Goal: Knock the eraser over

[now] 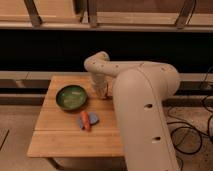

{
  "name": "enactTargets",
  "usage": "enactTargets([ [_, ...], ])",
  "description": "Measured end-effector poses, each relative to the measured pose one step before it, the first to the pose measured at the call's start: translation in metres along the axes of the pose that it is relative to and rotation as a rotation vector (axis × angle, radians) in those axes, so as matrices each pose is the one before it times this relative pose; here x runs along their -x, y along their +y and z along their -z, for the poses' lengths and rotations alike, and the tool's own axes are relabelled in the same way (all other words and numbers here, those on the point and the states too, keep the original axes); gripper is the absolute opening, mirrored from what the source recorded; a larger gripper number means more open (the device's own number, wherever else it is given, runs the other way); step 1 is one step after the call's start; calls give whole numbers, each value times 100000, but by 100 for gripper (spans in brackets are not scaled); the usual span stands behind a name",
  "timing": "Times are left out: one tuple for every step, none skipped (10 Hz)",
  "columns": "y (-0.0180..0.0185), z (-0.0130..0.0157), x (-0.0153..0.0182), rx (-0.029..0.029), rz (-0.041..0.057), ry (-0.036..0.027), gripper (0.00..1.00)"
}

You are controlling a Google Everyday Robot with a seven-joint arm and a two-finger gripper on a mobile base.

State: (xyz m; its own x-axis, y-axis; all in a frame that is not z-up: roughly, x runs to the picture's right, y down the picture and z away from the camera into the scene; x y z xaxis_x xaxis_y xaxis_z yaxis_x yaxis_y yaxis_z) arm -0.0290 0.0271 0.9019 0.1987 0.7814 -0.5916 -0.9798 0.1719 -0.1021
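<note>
My gripper [102, 90] hangs low over the back middle of the wooden table [60, 142], just right of the green bowl [71, 96]. The arm [142, 100] bends in from the right and fills the right half of the view. A small dark shape sits right at the gripper, and I cannot tell whether it is the eraser. The pale bottle and the white cup are hidden behind the arm.
An orange object lies on a blue one [86, 120] in front of the bowl. A dark shelf and rails run behind the table. Cables lie on the floor at the right [200, 125].
</note>
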Motion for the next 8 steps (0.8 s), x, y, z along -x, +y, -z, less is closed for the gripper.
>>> enactTargets([
  [-898,842,1969,-2364,4923,-7449,0],
  [-1164,1175,1956,-2777,4856,-7648,0],
  [-943,988,1299,-2040,3351,-5700,0],
  [-672,942,890,-883,2247,-4511,0],
  [-306,341,278,-219,501,-1502,0],
  [-96,-15,-56,-41,-100,37,7],
  [120,1,41,56,150,-15,14],
  [177,3,46,148,156,3,25],
])
